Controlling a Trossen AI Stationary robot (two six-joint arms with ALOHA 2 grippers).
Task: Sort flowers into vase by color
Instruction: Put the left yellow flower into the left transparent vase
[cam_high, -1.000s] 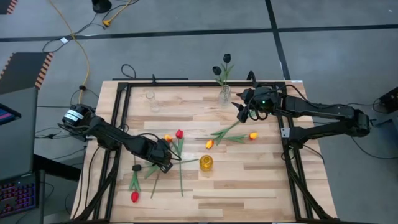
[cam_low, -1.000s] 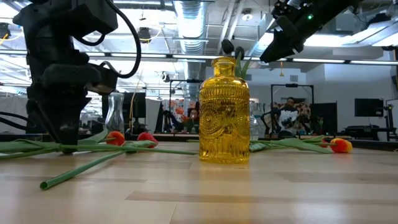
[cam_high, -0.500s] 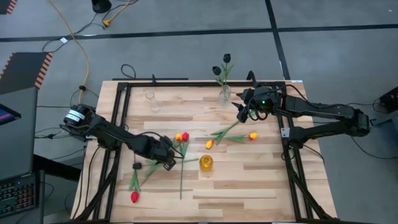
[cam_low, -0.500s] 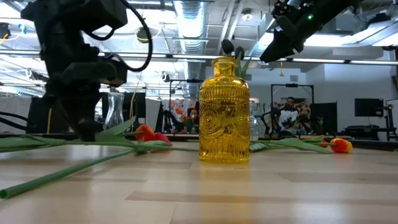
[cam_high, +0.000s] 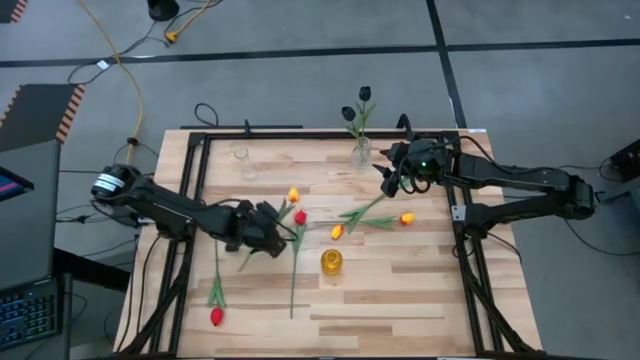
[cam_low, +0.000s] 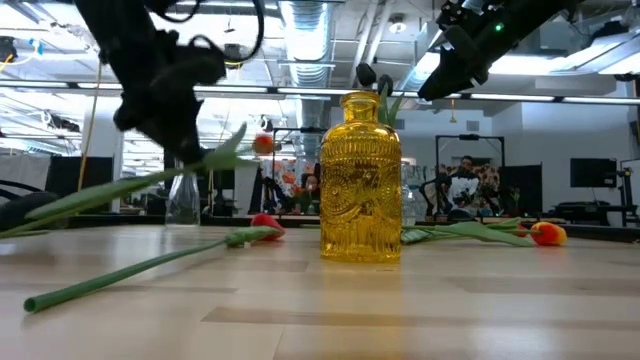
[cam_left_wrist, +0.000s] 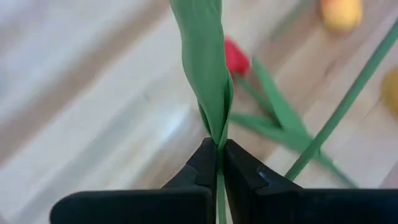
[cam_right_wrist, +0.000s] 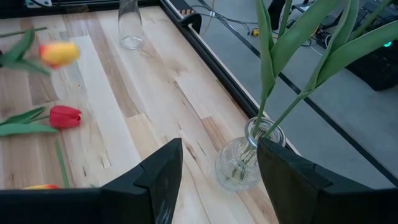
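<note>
A yellow-orange tulip (cam_high: 293, 195) is held up at a slant by my left gripper (cam_high: 268, 226), which is shut on its stem left of the yellow vase (cam_high: 331, 263). In the low view its head (cam_low: 263, 143) is raised and its cut end hangs lower. A red tulip (cam_high: 300, 217) lies flat beside it, and another (cam_high: 216, 316) lies near the front. Two yellow-orange tulips (cam_high: 337, 231) (cam_high: 406, 218) lie mid-table. Two black tulips (cam_high: 365, 93) stand with their stems in a clear vase (cam_high: 361, 153). My right gripper (cam_high: 392, 180) hovers open just right of that vase. My left gripper pinches the yellow-orange tulip's stem at the base of a leaf (cam_left_wrist: 219, 144) between its two fingertips, roughly midway along the stem. The fingers slant down from the table's left and lie across the stem. The tulip is tilted, head end high; whether its cut end (cam_high: 244, 264) touches the table I cannot tell.
A second, empty clear vase (cam_high: 243, 160) stands at the far left. A black frame (cam_high: 192, 170) runs along the table's left, far and right edges. Bare wood lies in front of the yellow vase. People and equipment show in the room beyond.
My left gripper has shut on the yellow-orange tulip's stem, then risen, gone toward the far edge and tipped less steeply. The tulip has come up off the table, head end highest. The red tulip beside it has slid slightly right.
</note>
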